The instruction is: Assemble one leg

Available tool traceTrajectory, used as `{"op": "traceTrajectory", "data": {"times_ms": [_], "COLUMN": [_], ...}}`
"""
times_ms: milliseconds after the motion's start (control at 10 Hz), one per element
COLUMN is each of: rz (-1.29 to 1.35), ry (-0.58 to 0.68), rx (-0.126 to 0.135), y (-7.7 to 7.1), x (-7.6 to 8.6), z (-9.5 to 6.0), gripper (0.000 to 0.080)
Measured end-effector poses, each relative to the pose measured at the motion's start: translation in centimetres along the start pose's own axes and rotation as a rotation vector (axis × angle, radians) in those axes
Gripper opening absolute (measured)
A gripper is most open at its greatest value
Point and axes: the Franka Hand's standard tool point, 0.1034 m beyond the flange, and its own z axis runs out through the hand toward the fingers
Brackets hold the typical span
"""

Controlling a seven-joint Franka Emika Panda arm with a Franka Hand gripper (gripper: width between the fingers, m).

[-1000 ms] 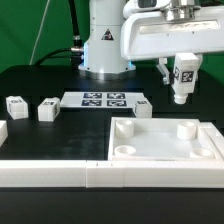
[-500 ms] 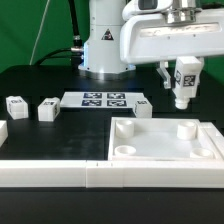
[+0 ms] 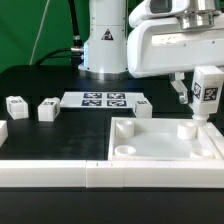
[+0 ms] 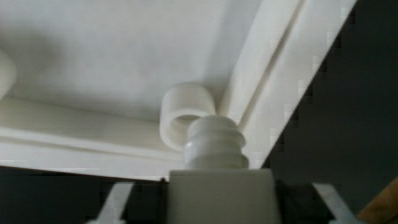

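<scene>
My gripper [image 3: 204, 92] is shut on a white leg [image 3: 205, 95] with a black-and-white tag on its face. I hold it upright, its peg end pointing down just above the near right corner socket [image 3: 188, 129] of the large white tray-like piece [image 3: 160, 150]. In the wrist view the leg [image 4: 217, 160] runs out from between my fingers and its tip sits over the round socket [image 4: 183, 105] in the tray's corner. Other legs lie on the table: one [image 3: 14, 106], one [image 3: 47, 110] and one [image 3: 141, 107].
The marker board [image 3: 103, 99] lies behind the tray. A long white bar [image 3: 60, 173] lies along the table's front edge. Another white part [image 3: 2, 130] shows at the exterior view's left edge. The robot base [image 3: 104, 45] stands at the back.
My gripper has moved with the leg toward the exterior view's right and nearer the camera, from behind the tray to above its near right corner socket.
</scene>
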Motion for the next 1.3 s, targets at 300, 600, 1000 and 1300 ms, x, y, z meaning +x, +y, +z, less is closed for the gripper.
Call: {"op": "traceTrajectory", "data": {"times_ms": [300, 600, 1000, 1300], "rz": [0.0, 0.002, -0.007, -0.003], "ry": [-0.001, 0.003, 0.006, 0.008], "rx": [0.0, 0.003, 0.004, 0.0], "y": [0.0, 0.2, 1.3, 1.5], "x": [0.0, 1.2, 2.8, 1.9], "z": [0.0, 1.1, 2.2, 3.6], "gripper": [0.029, 0.029, 0.029, 0.029]}}
